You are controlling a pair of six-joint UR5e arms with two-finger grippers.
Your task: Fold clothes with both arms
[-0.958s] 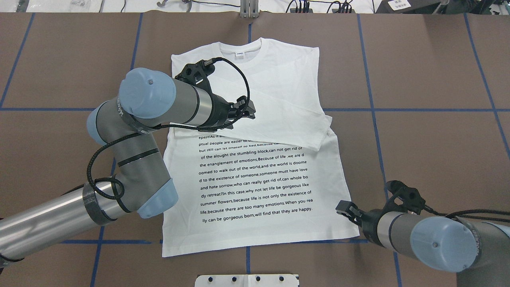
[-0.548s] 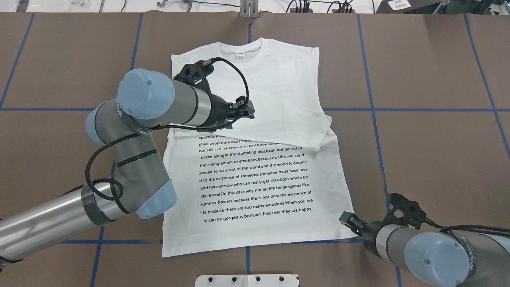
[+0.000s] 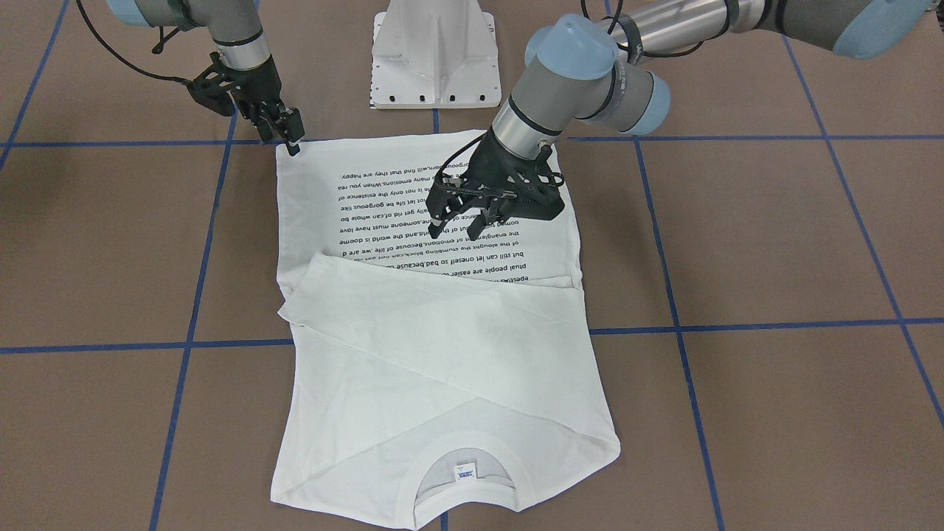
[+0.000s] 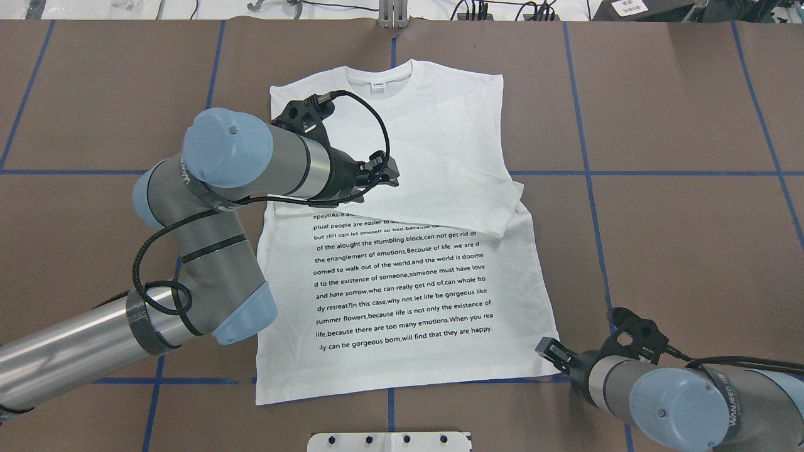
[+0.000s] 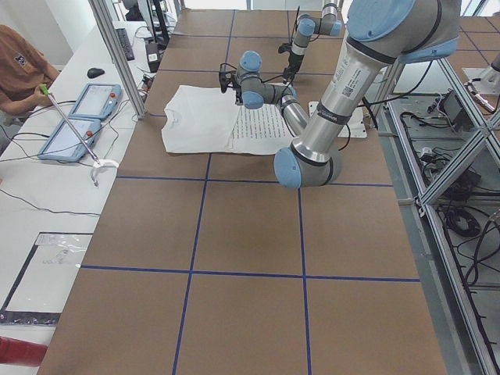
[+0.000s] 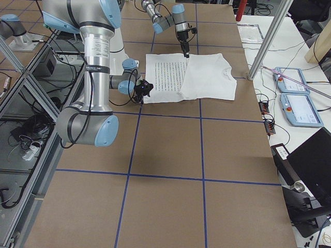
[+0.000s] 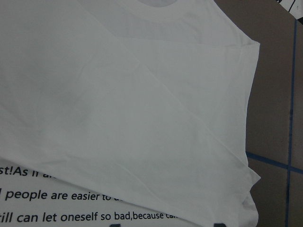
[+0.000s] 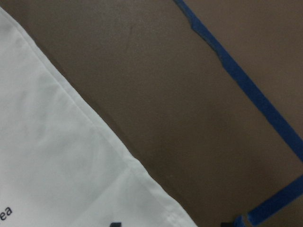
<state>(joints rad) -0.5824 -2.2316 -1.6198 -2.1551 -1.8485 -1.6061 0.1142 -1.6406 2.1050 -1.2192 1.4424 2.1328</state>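
Observation:
The white T-shirt (image 4: 408, 251) lies flat on the brown table, collar (image 4: 379, 78) at the far side, printed text face up. Both sleeves are folded across the chest (image 3: 442, 324). My left gripper (image 4: 391, 175) hovers open and empty above the folded sleeves' lower edge, near the top text lines (image 3: 457, 225). My right gripper (image 4: 545, 347) is low at the shirt's near right hem corner (image 3: 293, 144). In the right wrist view that hem corner (image 8: 156, 198) lies just ahead of its parted fingertips, and it holds nothing.
The white pedestal base (image 3: 435, 59) stands at the robot's side of the table, just beyond the hem (image 4: 389, 441). Blue tape lines (image 4: 587, 172) cross the table. Tablets (image 5: 78, 117) lie on a side bench beyond the far edge.
My right gripper has drawn back toward the robot and now sits at the hem corner. My left arm has hardly moved.

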